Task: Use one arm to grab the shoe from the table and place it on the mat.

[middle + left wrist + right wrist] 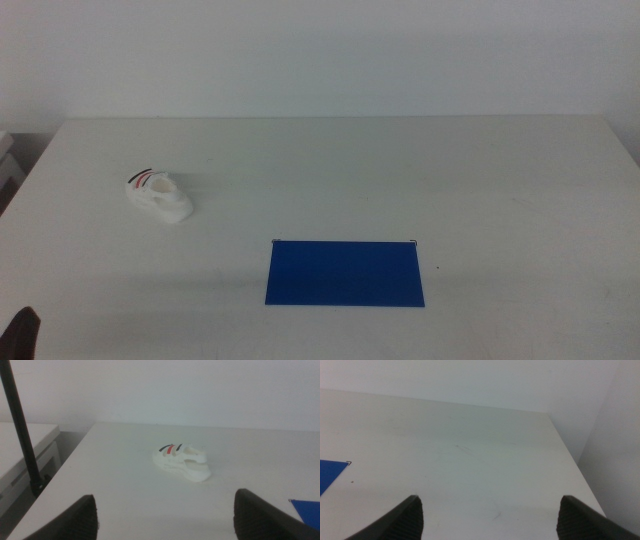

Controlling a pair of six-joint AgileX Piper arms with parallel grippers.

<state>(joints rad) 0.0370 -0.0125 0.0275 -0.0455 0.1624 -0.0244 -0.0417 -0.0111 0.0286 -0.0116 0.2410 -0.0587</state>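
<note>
The small white shoe (159, 196) with black and red straps lies on the white table (400, 170) at the left. It also shows in the left wrist view (181, 461), ahead of my left gripper (165, 517), which is open and empty, well short of it. The dark blue mat (345, 272) lies flat at the table's front centre; a corner shows in the left wrist view (309, 510) and in the right wrist view (330, 474). My left gripper shows only as a dark tip at the bottom left of the middle view (22, 332). My right gripper (487, 519) is open and empty over bare table at the right.
A black pole (22, 430) stands beside the table's left edge, with a white cabinet (25, 455) beyond it. The table's right edge (570, 450) runs near my right gripper. A white wall is behind the table.
</note>
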